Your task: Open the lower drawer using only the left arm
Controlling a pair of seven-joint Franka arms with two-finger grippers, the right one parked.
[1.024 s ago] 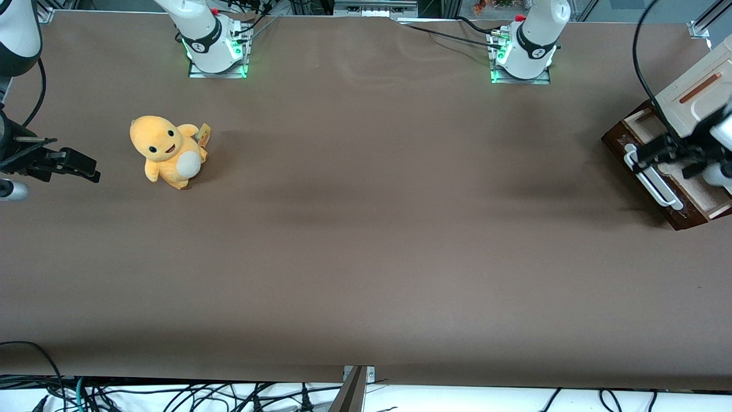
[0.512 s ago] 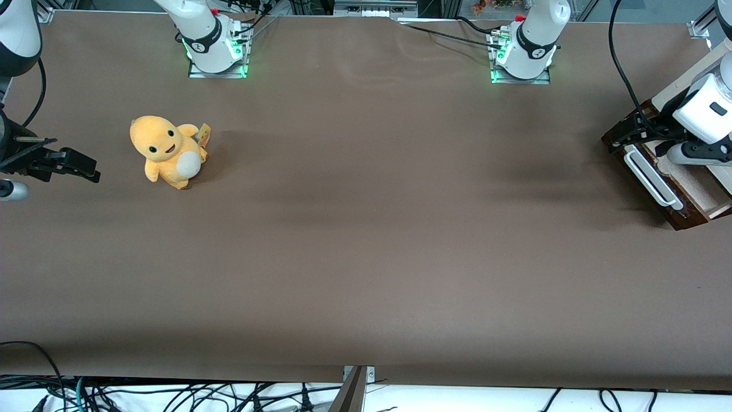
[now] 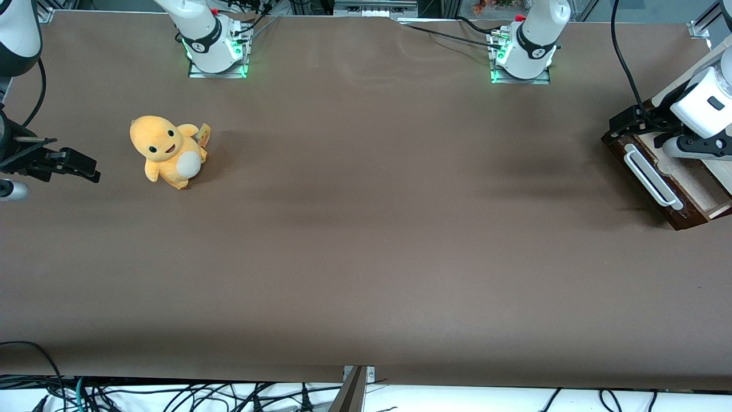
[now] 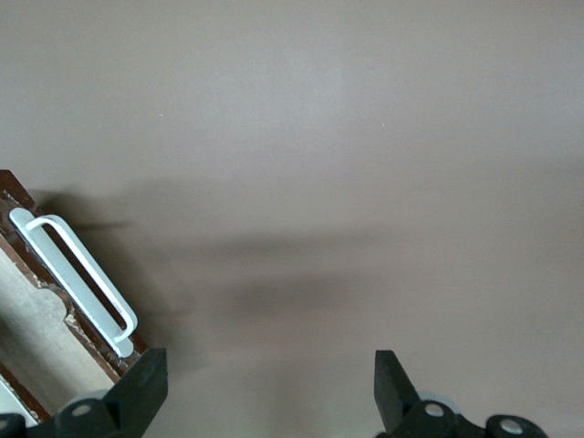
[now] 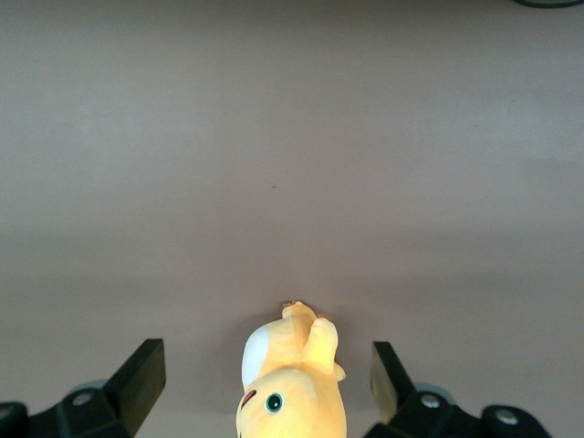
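Note:
The lower drawer [image 3: 684, 220] stands pulled out at the working arm's end of the table, with its dark brown front, white bar handle [image 3: 652, 176] and pale wood interior [image 3: 695, 184] showing. The left arm [image 3: 700, 106] reaches over it. Its black gripper [image 3: 622, 125] hangs open and empty above the end of the drawer front farther from the front camera, clear of the handle. In the left wrist view the gripper [image 4: 271, 365] is wide open over bare table, with the handle [image 4: 78, 274] and the drawer's interior [image 4: 32, 333] beside one finger [image 4: 141, 388].
A yellow plush toy [image 3: 166, 150] sits toward the parked arm's end of the table and also shows in the right wrist view [image 5: 292, 383]. The cream-white cabinet [image 3: 686, 80] is mostly hidden under the left arm. Two arm bases [image 3: 216, 46] [image 3: 523, 54] stand at the table's back edge.
The gripper was at the end of the white handle one second ago. It has come off the handle and moved away from the front camera. The drawer has not moved.

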